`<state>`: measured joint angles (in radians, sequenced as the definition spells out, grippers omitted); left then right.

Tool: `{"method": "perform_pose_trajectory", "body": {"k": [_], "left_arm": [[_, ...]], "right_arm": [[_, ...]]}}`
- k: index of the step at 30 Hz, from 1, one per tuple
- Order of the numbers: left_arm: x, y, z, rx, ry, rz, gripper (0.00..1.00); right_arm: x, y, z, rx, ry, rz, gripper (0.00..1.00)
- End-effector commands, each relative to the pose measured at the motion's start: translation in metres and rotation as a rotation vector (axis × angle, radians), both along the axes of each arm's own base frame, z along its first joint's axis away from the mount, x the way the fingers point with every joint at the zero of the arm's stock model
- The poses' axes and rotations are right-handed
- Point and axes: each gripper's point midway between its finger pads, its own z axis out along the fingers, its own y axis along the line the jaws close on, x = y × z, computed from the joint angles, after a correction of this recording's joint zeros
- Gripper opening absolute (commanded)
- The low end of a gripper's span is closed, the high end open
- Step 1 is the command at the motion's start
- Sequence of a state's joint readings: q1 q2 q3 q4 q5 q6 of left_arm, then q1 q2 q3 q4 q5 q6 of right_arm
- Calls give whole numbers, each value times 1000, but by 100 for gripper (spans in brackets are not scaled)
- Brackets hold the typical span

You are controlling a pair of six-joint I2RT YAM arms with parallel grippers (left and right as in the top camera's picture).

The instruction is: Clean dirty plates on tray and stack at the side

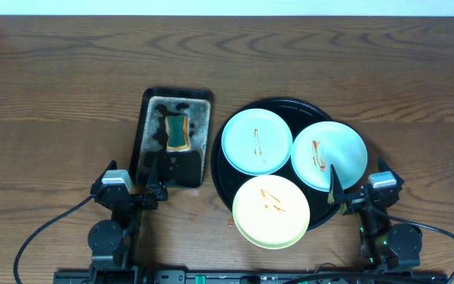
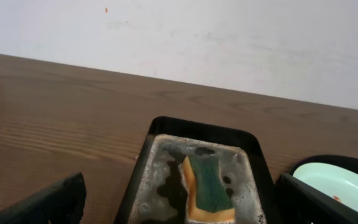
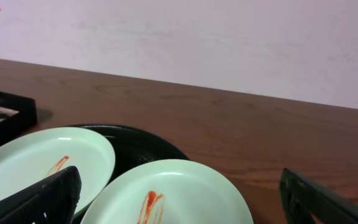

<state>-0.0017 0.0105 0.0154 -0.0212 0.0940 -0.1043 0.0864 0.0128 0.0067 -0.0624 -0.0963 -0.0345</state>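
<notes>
- The right claw (image 3: 180, 174) is released: its two black fingers (image 3: 36, 199) stand wide apart at the lower corners of the right wrist view, with nothing between them
- Directly ahead of it and below lies a small round pale mint-blue plate (image 1: 329, 155) with an orange-brown sauce streak; from overhead one finger overlaps the plate's near edge, and I cannot tell whether it touches
- Ahead and to this claw's left sits a second mint-blue plate (image 1: 256, 140), also streaked
- Beside the claw, on its left, is a pale yellow round plate (image 1: 271, 211), streaked too, its near edge reaching past the rim beneath it
- All three plates rest close together on the large round glossy black tray (image 1: 221, 180), none stacked
- The left claw (image 2: 180, 180) is likewise open and holds nothing
- Straight ahead of it lies a smaller rectangular black tray (image 1: 143, 130) with a wet greyish film inside, and a green-and-yellow sponge (image 1: 178, 131) in it
- The round tray is off to the left claw's right — just beside the rectangular one
- Everything stands on a brown wooden table (image 1: 53, 71)
</notes>
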Motion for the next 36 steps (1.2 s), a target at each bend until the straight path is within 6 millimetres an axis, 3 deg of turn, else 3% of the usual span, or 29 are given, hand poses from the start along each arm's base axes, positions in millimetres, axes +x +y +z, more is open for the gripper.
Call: {"method": "perform_pose_trajectory", "body": {"k": [1, 7, 17, 22, 27, 32, 36], "left_arm": [[-1, -2, -15, -7, 50, -10, 97], [-2, -1, -14, -65, 61, -1, 97], [1, -1, -3, -79, 174, 5, 97], [12, -1, 7, -78, 273, 8, 97], [29, -1, 15, -77, 427, 14, 97], [45, -2, 15, -77, 557, 18, 97], [55, -1, 12, -77, 621, 21, 97]], "right_arm": [[0, 0, -1, -4, 2, -5, 99], [3, -18, -5, 103, 33, -117, 99], [8, -18, 6, 86, 171, -130, 99], [21, -13, 16, 91, 262, -117, 99], [35, -7, 14, 95, 438, -107, 99], [39, -6, 6, 67, 628, -119, 99], [41, -6, 12, -11, 707, -93, 99]]}}
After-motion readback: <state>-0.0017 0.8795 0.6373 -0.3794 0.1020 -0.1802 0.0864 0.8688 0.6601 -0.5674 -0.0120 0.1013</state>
